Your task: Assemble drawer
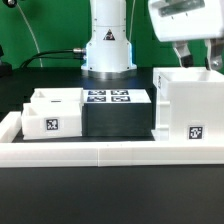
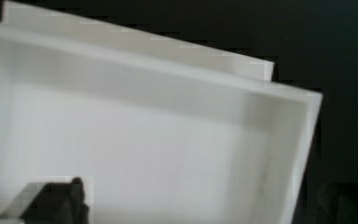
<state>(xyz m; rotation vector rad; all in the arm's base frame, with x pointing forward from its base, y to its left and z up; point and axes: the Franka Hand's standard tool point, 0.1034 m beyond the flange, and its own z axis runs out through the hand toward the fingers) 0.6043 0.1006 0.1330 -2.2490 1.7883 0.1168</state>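
The white drawer housing [image 1: 190, 105] stands at the exterior view's right, open side up, with a square tag on its front. My gripper [image 1: 195, 58] hangs just above its far rim. In the wrist view the housing [image 2: 140, 120] fills the picture. Its side wall runs between my two fingers, one dark fingertip [image 2: 51, 203] on the inside and the other at the picture's edge outside. The gripper [image 2: 208, 192] is open and holds nothing. Two small open-top trays [image 1: 50, 113], one with a tag on its front, stand at the exterior view's left.
The marker board [image 1: 108, 97] lies on a black block between the trays and the housing. A long low white border rail [image 1: 110, 152] runs along the front. The robot's base [image 1: 108, 50] stands behind the middle.
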